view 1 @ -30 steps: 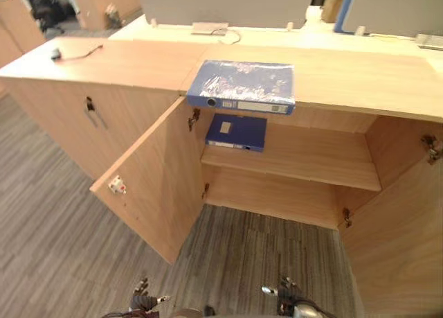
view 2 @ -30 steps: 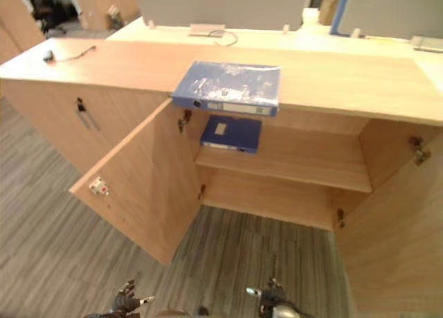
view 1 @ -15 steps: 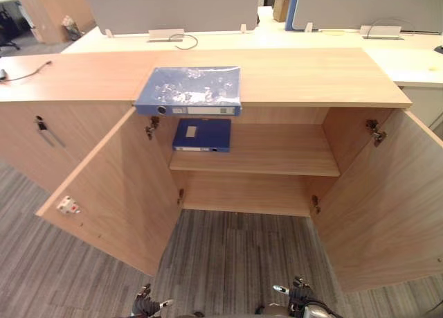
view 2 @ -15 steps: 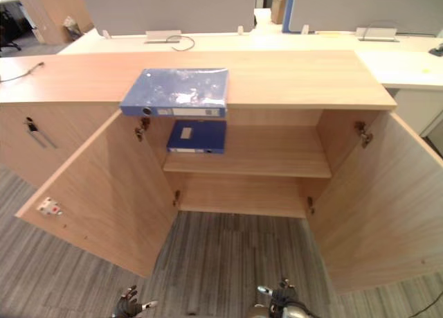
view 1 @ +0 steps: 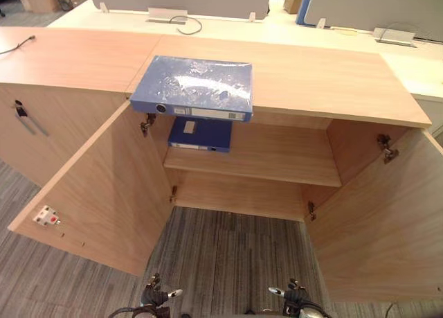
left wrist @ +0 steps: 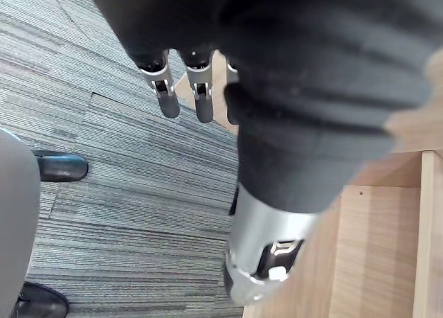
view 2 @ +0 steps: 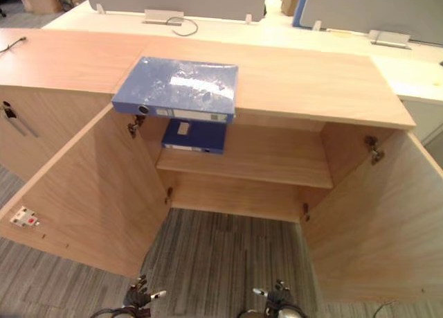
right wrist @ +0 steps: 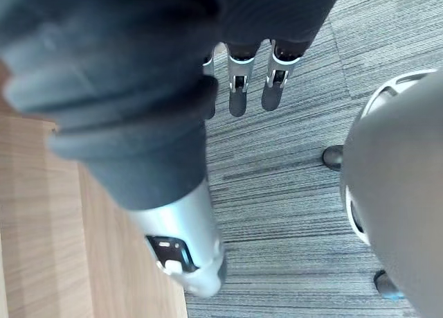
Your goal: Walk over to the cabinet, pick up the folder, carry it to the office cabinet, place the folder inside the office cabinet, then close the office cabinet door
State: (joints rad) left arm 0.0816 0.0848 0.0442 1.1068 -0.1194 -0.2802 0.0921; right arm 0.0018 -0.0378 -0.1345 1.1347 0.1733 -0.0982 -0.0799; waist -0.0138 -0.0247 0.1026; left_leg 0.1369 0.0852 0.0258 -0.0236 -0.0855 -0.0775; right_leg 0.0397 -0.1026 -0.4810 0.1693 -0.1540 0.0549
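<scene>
The cabinet [view 1: 325, 75] stands dead ahead with both doors swung wide: the left door [view 1: 97, 186] out to the left, the right door [view 1: 377, 221] out to the right, and the floor [view 1: 221, 249] between them. On the top surface, toward its left end, lies the folder [view 1: 192, 87], its front edge seemingly jutting just past the surface's lip. Directly below it, inside, a second folder [view 1: 200, 134] lies at the left end of the shelf [view 1: 277, 155], with a lower compartment beneath the shelf. A neighbouring cabinet [view 1: 41, 134] adjoins on the left, and a desk [view 1: 228, 28] runs behind. Low in front, well apart from the cabinet, hang the left hand [view 1: 158, 295] and right hand [view 1: 289, 297].
</scene>
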